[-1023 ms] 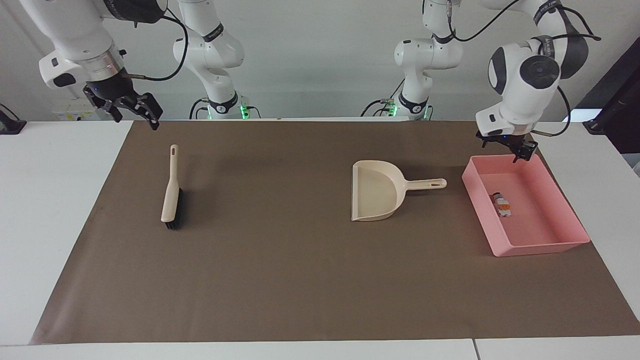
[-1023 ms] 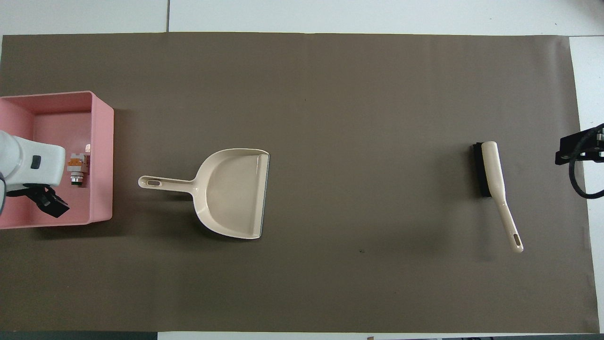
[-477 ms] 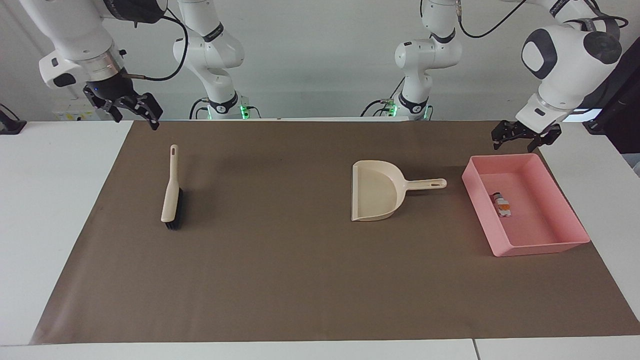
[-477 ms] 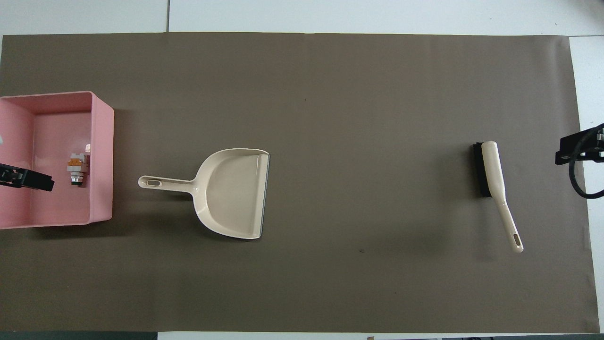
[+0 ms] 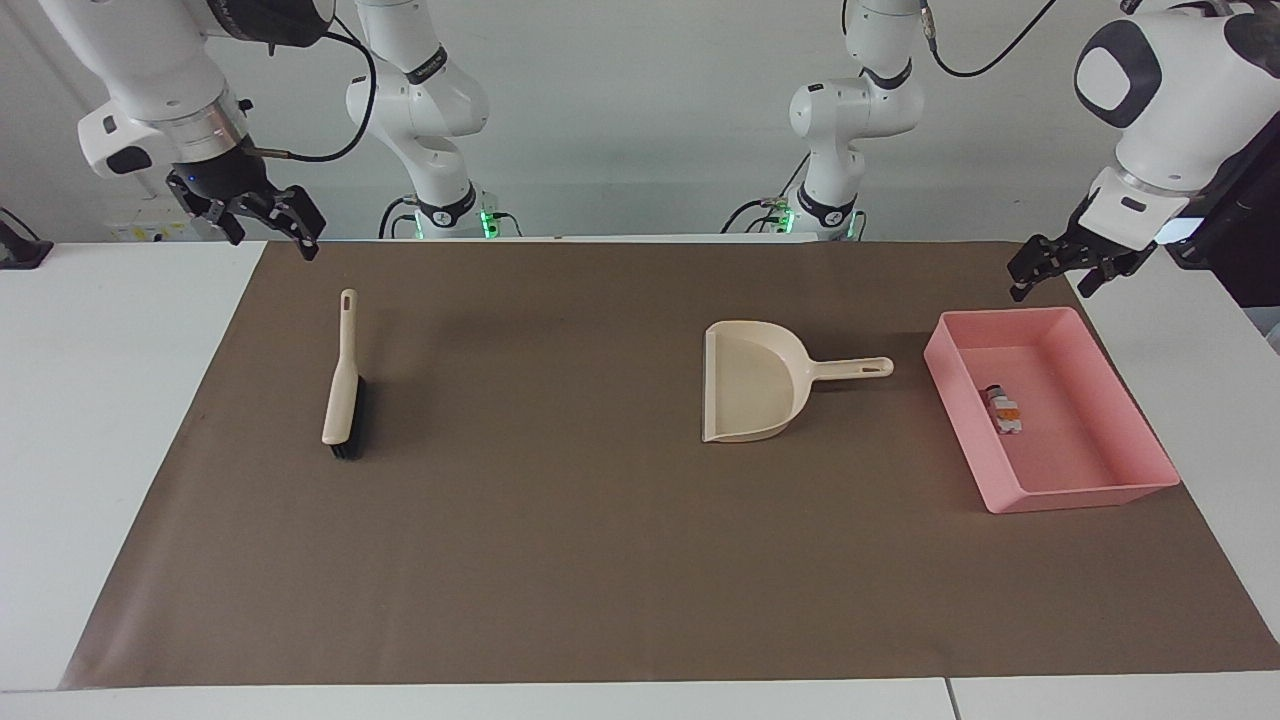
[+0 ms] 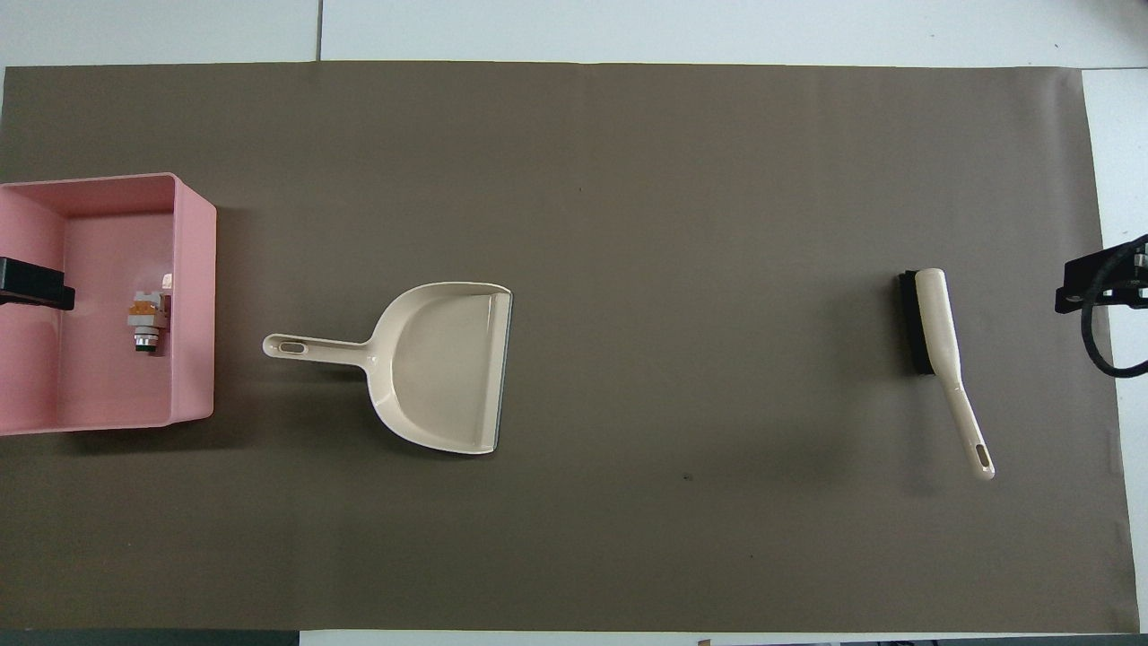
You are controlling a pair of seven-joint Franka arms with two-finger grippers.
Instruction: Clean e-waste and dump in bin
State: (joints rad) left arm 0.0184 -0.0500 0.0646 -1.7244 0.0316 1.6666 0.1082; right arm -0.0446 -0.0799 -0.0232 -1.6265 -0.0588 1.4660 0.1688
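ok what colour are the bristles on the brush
Black, on the brush with a beige handle; the overhead view shows them best.

Dustpan [image 5: 750, 385] and brush [image 5: 343, 385] lie well apart.

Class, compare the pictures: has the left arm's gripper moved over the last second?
Yes. The left gripper has risen off the shallow pink plastic bin, toward the left arm's table end.

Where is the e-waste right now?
The e-waste lies inside the pink bin at the left arm's end of the table, against the wall nearest the dustpan, which sits empty beside the bin.
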